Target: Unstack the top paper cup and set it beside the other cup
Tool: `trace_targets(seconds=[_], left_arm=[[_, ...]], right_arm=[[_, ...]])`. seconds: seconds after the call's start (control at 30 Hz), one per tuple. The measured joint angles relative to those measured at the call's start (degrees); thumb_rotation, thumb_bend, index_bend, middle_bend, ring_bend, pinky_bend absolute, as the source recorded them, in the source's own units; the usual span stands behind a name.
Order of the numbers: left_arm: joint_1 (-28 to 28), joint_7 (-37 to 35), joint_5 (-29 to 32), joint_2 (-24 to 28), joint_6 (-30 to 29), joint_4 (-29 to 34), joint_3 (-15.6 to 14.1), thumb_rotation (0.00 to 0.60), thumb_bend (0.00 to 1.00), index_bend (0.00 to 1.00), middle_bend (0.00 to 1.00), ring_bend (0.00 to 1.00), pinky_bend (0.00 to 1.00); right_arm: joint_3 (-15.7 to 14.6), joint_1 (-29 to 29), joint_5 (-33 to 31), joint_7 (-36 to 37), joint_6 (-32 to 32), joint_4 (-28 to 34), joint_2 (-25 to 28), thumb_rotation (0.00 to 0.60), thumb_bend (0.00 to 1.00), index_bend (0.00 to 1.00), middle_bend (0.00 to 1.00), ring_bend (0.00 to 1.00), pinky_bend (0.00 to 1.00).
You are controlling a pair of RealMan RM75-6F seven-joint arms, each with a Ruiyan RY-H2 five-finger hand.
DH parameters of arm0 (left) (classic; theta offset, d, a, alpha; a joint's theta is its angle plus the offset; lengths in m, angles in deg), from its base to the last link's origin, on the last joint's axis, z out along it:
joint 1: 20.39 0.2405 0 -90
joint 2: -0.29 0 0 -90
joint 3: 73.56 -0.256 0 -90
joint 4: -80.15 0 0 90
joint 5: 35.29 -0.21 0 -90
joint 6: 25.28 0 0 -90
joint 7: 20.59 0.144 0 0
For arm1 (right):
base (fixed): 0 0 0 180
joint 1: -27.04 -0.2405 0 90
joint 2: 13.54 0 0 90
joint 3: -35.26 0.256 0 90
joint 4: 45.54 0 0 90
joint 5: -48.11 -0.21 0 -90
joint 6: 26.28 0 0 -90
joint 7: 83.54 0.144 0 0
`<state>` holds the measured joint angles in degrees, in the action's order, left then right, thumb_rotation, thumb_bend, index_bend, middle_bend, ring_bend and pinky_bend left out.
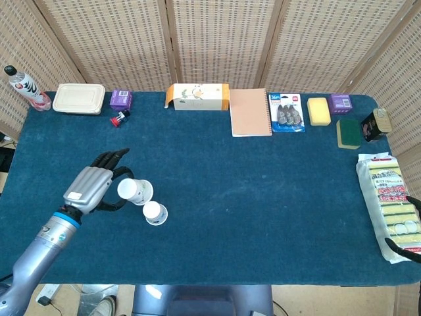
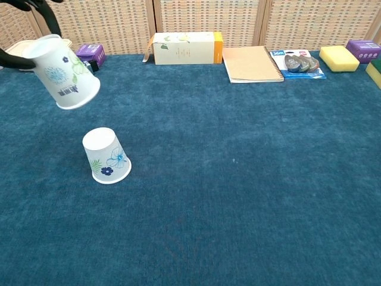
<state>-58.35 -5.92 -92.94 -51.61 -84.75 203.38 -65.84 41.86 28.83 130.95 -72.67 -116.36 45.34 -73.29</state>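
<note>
One paper cup (image 2: pixel 107 156) sits upside down on the blue worktop (image 1: pixel 263 191), near the left side. Just past it, the left hand (image 1: pixel 92 189) holds the other cup (image 2: pixel 62 72) up in the air, tilted, its fingers wrapped around it. Far back lies a long box (image 1: pixel 197 96).

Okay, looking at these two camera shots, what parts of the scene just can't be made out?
- Left hand: chest view cuts it off at the top edge; only dark fingers behind the lifted cup show.
- Right hand: only a dark sliver at the head view's right edge, state unreadable.
- Print on the bottle: too small in head view.
- Inside of the standing cup: hidden, it sits upside down.
</note>
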Motion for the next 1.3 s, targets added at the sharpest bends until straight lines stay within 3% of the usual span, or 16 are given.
trace_targets(seconds=[0.2, 0.6, 0.8, 1.3], left_arm=[[1.3, -2.8, -1.0, -0.7, 2.8, -5.8, -1.4, 0.6, 0.26, 0.39, 0.0, 0.0, 0.02], [2.4, -5.5, -1.7, -11.1, 7.6, -18.7, -4.9, 0.6, 0.26, 0.39, 0.0, 0.0, 0.02], [2.4, -4.9, -2.2, -14.8, 8.1, -20.5, -5.5, 0.6, 0.26, 0.39, 0.0, 0.0, 0.02], [1.9, 0.9, 0.4, -17.4, 5.7, -20.1, -5.4, 0.6, 0.26, 0.39, 0.0, 0.0, 0.02]], right_arm=[[-0.3, 0.0, 0.4, -0.2, 0.0, 0.2, 0.0, 0.6, 0.04, 0.16, 0.02, 0.0, 0.0], [-0.4, -0.3, 0.4, -0.4, 0.6, 0.3, 0.0, 0.6, 0.04, 0.16, 0.02, 0.0, 0.0], [-0.5, -0.2, 0.5, 0.2, 0.6, 0.4, 0.2, 0.6, 0.04, 0.16, 0.02, 0.0, 0.0], [-0.5, -0.2, 0.5, 1.3, 0.5, 0.3, 0.5, 0.6, 0.04, 0.16, 0.02, 0.0, 0.0]])
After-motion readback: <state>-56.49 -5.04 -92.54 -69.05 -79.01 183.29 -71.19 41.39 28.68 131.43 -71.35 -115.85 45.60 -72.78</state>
